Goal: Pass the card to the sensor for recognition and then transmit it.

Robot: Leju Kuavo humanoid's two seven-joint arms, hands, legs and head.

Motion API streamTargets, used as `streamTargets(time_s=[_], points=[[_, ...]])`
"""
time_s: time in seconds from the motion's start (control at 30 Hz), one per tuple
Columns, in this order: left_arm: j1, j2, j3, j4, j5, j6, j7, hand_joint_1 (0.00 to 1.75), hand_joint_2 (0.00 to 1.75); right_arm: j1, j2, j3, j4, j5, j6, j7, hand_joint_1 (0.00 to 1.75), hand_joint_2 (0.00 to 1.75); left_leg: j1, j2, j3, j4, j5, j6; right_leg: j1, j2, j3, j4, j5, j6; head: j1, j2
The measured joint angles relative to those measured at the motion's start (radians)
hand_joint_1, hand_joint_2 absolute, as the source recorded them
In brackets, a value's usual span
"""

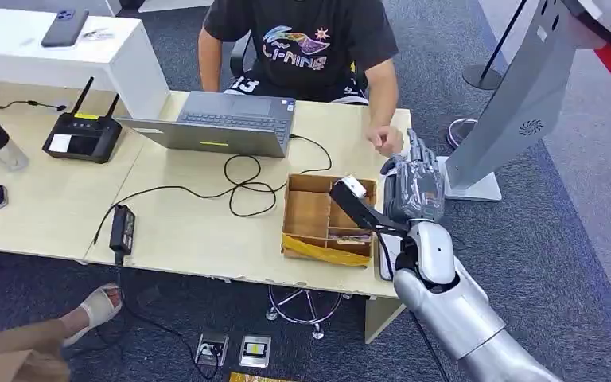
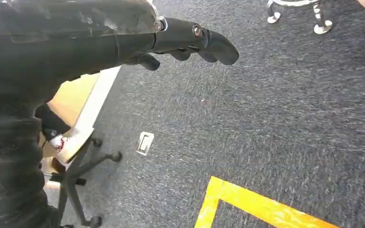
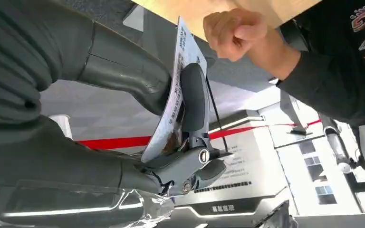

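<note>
Table: pale wood, with a person seated at its far edge behind an open laptop. Grey slanted kiosk stand on the carpet just off the table's right edge; judged to carry the sensor, though no reader face is visible in the head view.

Cardboard box with compartments sits at the table's front right corner. A router with two antennas stands toward the far left, and a black power brick lies near the front edge, its cable looping toward the laptop.

Right hand: raised over the table's right edge, between the box and the kiosk base. Right wrist view shows the card pinched flat between the thumb and the darker fingers, printed face showing, grasp looks firm. The person's fist is near the card's top edge, not touching it.

Left hand: hangs over the carpet beside the table, fingers extended, holding nothing.

Progress, as a judgement: the pick-up is done, card is in hand and clear of the box. Whether the sensor has read it cannot be told. The card is not against the kiosk now, and it sits close to the person, so either presentation or handover is what remains; release has not happened.
</note>
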Motion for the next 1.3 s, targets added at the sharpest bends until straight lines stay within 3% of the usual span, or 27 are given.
streamTargets(time_s=[0.37,0.53,1.03,1.3], points=[[0.000,0.002,0.000,0.000,0.006,0.000,-0.015,0.00,1.75,0.068,-0.034,0.003,0.004,-0.043,-0.008,-0.021,1.68,1.75,0.000,0.000,0.000,0.000,0.000,0.000,0.000,0.000,0.000,0.000,0.000,0.000,0.000,0.000],[0.000,0.002,0.000,0.000,0.006,0.000,-0.021,0.00,1.75,0.104,-0.044,0.009,0.013,-0.062,-0.017,-0.022,1.59,1.75,0.000,0.000,0.000,0.000,0.000,0.000,0.000,0.000,0.000,0.000,0.000,0.000,0.000,0.000],[0.000,0.000,0.000,-0.001,0.016,0.000,-0.055,0.00,1.75,0.149,-0.051,0.023,0.048,-0.091,-0.022,-0.011,1.75,1.75,0.000,0.000,0.000,0.000,0.000,0.000,0.000,0.000,0.000,0.000,0.000,0.000,0.000,0.000],[0.000,0.000,0.000,-0.001,0.026,0.000,-0.074,0.00,1.75,0.168,-0.060,0.021,0.081,-0.110,-0.052,-0.008,1.75,1.75,0.000,0.000,0.000,0.000,0.000,0.000,0.000,0.000,0.000,0.000,0.000,0.000,0.000,0.000]])
